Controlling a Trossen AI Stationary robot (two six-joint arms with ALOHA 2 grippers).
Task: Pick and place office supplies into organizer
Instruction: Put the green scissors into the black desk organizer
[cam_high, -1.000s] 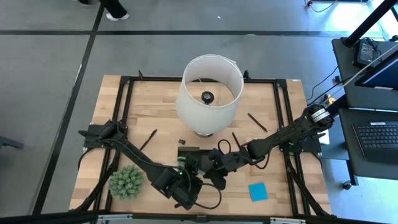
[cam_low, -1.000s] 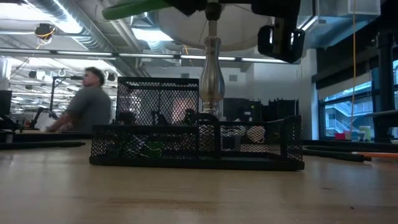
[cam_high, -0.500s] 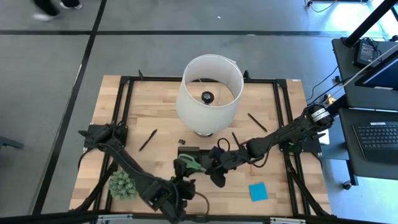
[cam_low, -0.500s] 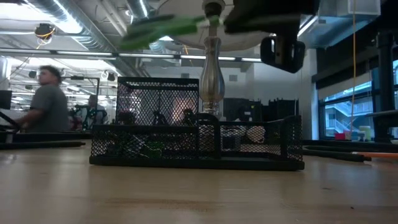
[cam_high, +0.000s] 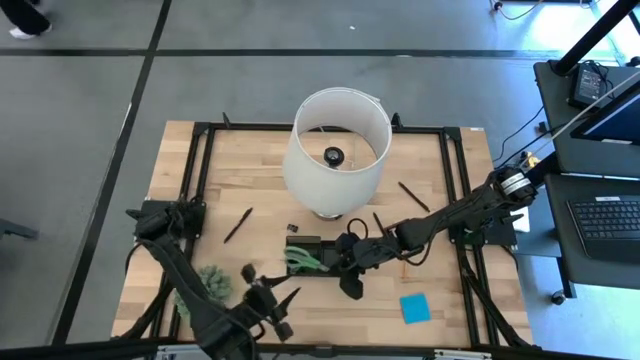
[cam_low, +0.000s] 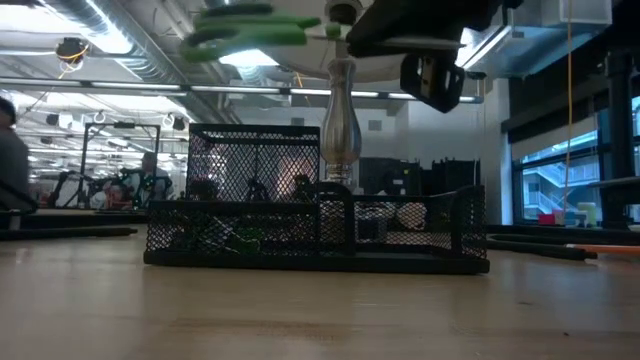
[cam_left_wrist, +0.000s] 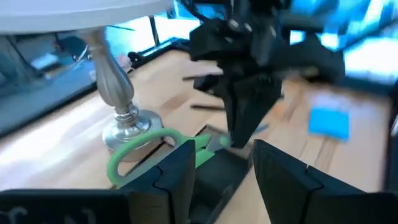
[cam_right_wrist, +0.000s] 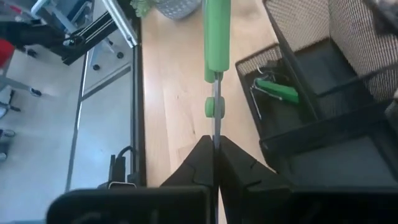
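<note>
Pale wooden table top (cam_high: 260, 195) w/ black frame rails. Big white drum lampshade (cam_high: 336, 150) stands mid-table on a chrome turned base (cam_left_wrist: 121, 115), just behind the organizer. Spiky green plant ball (cam_high: 212, 282) near the front left edge.

Low black wire-mesh organizer tray (cam_low: 318, 232) sits front-centre, just in front of the lamp base; a small green item (cam_right_wrist: 278, 90) lies in one compartment, can't tell what it is.

Right arm reaches in from the right side; right gripper (cam_high: 352, 258) is over the organizer's right end, jaws clamped shut on the blade tips of the green-handled scissors (cam_right_wrist: 215, 56). Scissors are held off the table, roughly level, handles pointing left over the tray; in low view they hang above the mesh (cam_low: 255, 25), not touching it.

Left gripper (cam_high: 268, 300) is near the front edge, left of and in front of the tray, close to the plant ball; fingers (cam_left_wrist: 177, 174) apart, nothing between them.

Blue square sticky-note pad (cam_high: 414, 307) lies flat front right, apart from the tray. Thin dark pens: one left of the lamp (cam_high: 237, 225), two right of it (cam_high: 413, 196). Small dark clip (cam_high: 292, 228) just behind the tray.
</note>
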